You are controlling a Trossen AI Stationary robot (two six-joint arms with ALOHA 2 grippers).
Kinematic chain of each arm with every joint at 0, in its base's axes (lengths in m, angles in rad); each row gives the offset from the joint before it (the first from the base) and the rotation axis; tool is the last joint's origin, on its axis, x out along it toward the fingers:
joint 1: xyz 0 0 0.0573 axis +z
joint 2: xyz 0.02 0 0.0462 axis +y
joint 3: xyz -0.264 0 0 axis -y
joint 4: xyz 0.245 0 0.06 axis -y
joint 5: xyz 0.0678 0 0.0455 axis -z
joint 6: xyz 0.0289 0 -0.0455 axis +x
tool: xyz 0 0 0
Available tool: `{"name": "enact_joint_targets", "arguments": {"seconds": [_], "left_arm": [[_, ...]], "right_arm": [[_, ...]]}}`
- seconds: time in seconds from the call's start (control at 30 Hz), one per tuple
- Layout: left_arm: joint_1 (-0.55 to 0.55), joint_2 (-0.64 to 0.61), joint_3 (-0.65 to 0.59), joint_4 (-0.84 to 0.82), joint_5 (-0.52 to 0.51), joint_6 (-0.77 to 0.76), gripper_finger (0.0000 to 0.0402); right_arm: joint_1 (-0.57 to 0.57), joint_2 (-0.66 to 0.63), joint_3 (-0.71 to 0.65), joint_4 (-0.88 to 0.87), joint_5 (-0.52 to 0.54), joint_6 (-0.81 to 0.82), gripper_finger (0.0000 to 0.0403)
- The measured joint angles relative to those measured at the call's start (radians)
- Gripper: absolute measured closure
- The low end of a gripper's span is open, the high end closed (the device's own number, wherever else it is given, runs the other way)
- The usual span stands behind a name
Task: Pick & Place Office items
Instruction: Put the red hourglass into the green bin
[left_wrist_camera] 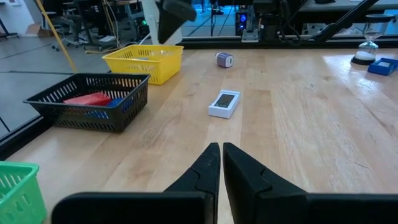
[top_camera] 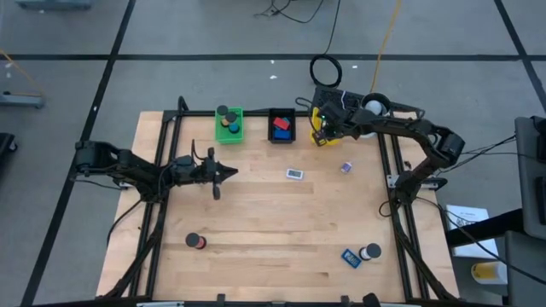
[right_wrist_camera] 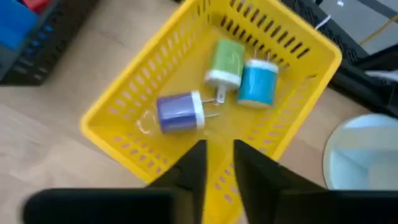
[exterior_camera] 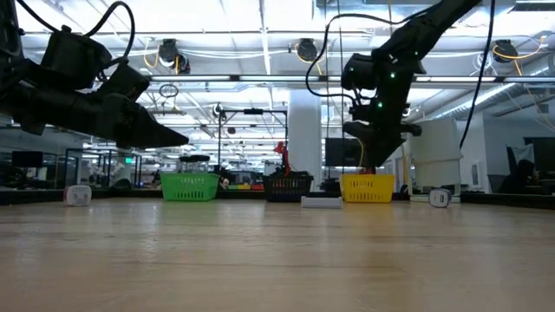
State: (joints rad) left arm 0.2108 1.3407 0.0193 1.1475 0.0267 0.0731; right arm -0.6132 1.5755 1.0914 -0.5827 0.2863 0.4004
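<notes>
High cam is looking straight down on the whole table (top_camera: 256,213). Low cam is sitting at tabletop level, facing the far baskets. Left wrist cam is looking across the table; right wrist cam is hovering close over the yellow basket (right_wrist_camera: 124,106), shared by all views.

We see a pale wooden worktop (top_camera: 273,222) on a grey floor (top_camera: 171,34) crossed by dark lines. At twelve o'clock beyond it, a white column (exterior_camera: 305,130) rises under bright ceiling lights (exterior_camera: 260,39), with dim desks and glass partitions behind.
</notes>
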Motion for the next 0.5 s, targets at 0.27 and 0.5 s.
{"name": "enact_joint_targets", "arguments": {"seconds": [0.27, 0.5], "left_arm": [[0.0, 0.0, 0.0, 0.0, 0.0, -0.002, 0.0373], [0.0, 0.0, 0.0, 0.001, 0.0, 0.0, 0.0373]], "right_arm": [[-0.051, 0.001, -0.113, 0.13, -0.106, -0.007, 0.0389], [-0.075, 0.001, -0.14, 0.149, -0.101, -0.023, 0.0401]]}}
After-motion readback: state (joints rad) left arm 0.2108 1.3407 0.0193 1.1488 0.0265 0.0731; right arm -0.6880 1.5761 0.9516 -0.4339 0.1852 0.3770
